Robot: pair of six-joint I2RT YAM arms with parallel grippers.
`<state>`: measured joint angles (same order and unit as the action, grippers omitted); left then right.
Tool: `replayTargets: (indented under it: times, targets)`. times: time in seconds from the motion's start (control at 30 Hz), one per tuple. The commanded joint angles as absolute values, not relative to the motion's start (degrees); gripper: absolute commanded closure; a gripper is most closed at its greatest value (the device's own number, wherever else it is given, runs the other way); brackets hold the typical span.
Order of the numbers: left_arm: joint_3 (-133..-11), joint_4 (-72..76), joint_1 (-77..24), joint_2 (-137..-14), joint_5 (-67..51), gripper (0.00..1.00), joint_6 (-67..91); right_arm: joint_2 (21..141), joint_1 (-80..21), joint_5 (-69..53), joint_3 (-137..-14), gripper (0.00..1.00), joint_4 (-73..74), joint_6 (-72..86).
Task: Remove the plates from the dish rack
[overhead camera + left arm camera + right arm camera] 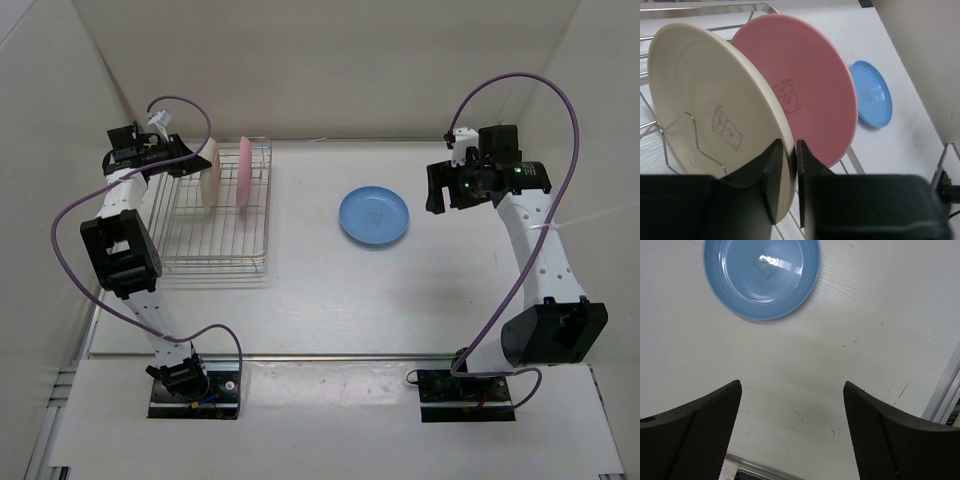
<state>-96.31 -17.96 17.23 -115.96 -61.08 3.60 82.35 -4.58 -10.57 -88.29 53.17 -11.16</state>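
Left jaws clamp cream plate [700, 100] in dish rack [215, 262] beside pink plate [810, 90]; right jaws gape, empty.

My left arm stretches far forward; my left black two-finger tool [791, 150] pinches narrowly on the rim of the round cream plate [705, 90]; my right arm rises and bends forward; my right black two-finger tool [791, 385] points down, fingers spread wide.

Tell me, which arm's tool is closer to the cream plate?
Left. The left tool pinches the cream plate by its rim in the rack; the right tool hangs open across the table, near the blue plate.
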Motion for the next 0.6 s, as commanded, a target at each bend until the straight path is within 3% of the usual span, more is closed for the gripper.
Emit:
replayTargets:
  times: [0.0, 0.23, 0.57]
  targets:
    - [-97.38, -17.84, 17.23, -115.58, -63.37, 0.75, 3.08, 80.24, -4.75, -10.28, -88.42, 0.14, 52.82, -11.6]
    - [-98.53, -18.54, 17.23, -115.58, -64.51, 0.89, 3.69, 80.24, -4.75, -10.28, -87.36, 0.14, 52.29, -11.07]
    - [-100.9, -21.62, 18.28, -111.37, -68.02, 0.89, 4.74, 80.24, -4.75, -9.23, -86.31, 0.14, 52.29, -11.07]
